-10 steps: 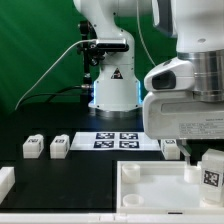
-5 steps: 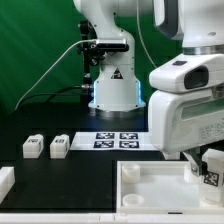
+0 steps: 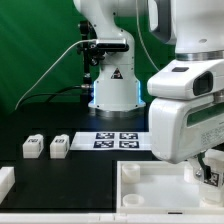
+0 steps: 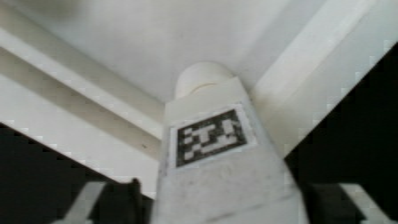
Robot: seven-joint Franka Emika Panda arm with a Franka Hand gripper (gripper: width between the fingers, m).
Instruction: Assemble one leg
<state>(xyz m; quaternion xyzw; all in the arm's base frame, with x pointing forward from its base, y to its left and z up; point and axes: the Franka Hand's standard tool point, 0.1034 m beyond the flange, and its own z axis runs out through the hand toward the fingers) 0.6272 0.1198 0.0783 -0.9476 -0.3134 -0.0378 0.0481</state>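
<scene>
A leg [image 3: 211,176], a small white block with a black-and-white tag, stands upright at the corner of the large white rimmed tray [image 3: 150,172] on the exterior view's right. In the wrist view the leg [image 4: 214,150] fills the middle, with the tray's rim [image 4: 107,90] beyond it. My gripper [image 3: 207,165] is down over the leg and hides part of it. In the wrist view my gripper [image 4: 222,205] has a finger on each side of the leg, with a dark gap on both sides. The jaws are open.
Two more white legs [image 3: 33,147] [image 3: 59,147] lie on the black table at the exterior view's left. The marker board [image 3: 118,140] lies in front of the robot base [image 3: 112,85]. A white part [image 3: 5,180] sits at the left edge.
My hand has come down over the leg, which now shows less in the exterior view. The leg and tray have stayed in place.
</scene>
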